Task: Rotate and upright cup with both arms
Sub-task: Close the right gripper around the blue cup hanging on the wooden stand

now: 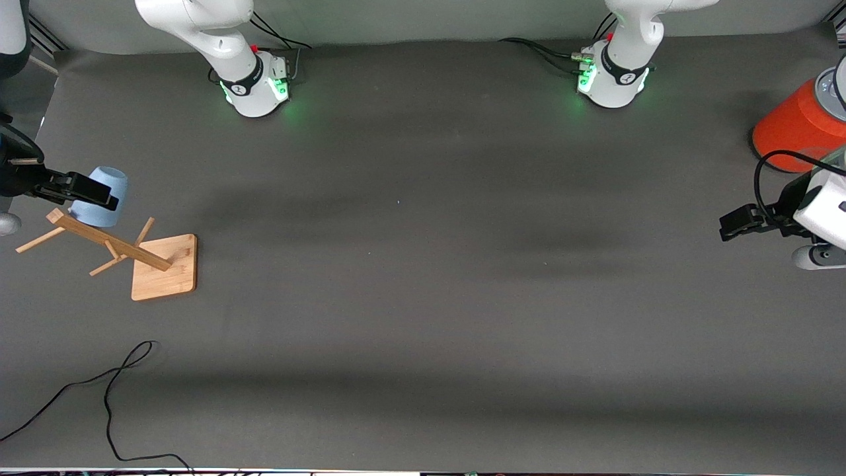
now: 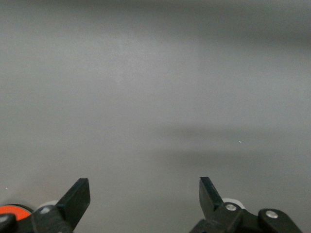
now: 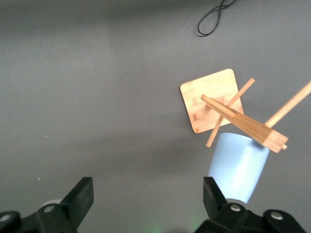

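Cup (image 1: pixel 99 196) hung inverted on a peg of the wooden rack (image 1: pixel 162 268) at the right arm's end; right claw (image 3: pixel 146 204), released, needed centring around it, while left claw (image 2: pixel 145 199) waited released.

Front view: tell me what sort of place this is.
Most likely a robot lab bench. Two white arms are bolted at green-lit bases to a table covered in a plain dark grey mat, cables trail loose over it, and the only props are a cup, a wooden rack and a large orange-red container.
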Action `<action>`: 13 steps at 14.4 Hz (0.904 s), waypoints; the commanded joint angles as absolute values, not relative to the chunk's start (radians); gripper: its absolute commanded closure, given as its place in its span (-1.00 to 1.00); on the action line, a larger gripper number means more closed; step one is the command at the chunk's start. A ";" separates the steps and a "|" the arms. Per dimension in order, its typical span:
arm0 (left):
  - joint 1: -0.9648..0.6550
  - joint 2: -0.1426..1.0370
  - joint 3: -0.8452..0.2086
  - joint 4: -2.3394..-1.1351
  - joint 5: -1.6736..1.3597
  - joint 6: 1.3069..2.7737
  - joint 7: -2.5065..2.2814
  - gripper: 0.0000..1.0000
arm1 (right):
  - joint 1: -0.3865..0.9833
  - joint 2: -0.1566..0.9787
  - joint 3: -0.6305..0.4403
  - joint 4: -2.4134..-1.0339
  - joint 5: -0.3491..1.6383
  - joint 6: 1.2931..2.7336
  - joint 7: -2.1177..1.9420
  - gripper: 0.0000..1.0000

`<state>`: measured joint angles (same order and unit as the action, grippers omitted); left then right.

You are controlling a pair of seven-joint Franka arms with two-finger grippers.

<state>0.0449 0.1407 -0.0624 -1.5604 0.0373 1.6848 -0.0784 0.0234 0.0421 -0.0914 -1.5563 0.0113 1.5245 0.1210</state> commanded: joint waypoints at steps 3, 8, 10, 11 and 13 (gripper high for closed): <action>0.035 0.146 -0.051 -1.542 0.052 1.669 -0.094 -1.00 | 0.037 -0.018 -0.251 -1.617 0.003 1.503 0.179 -1.00; 0.035 0.126 -0.029 -1.528 0.052 1.623 -0.089 -1.00 | 0.037 -0.089 -0.348 -1.712 0.003 1.513 0.274 -1.00; 0.035 0.127 -0.026 -1.525 0.052 1.617 -0.092 -1.00 | 0.038 -0.091 -0.348 -1.729 0.006 1.517 0.281 -1.00; 0.035 0.127 -0.026 -1.525 0.052 1.617 -0.092 -1.00 | 0.038 -0.091 -0.348 -1.752 0.012 1.535 0.282 -1.00; 0.035 0.126 -0.012 -1.525 0.052 1.617 -0.087 -1.00 | 0.040 -0.119 -0.348 -1.848 0.017 1.621 0.291 -1.00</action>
<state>0.0454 0.1330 -0.0281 -1.5343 0.0382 1.6398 -0.0786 0.0258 -0.0663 -0.3454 -1.7335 0.0107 1.5362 0.2509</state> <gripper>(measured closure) 0.000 0.000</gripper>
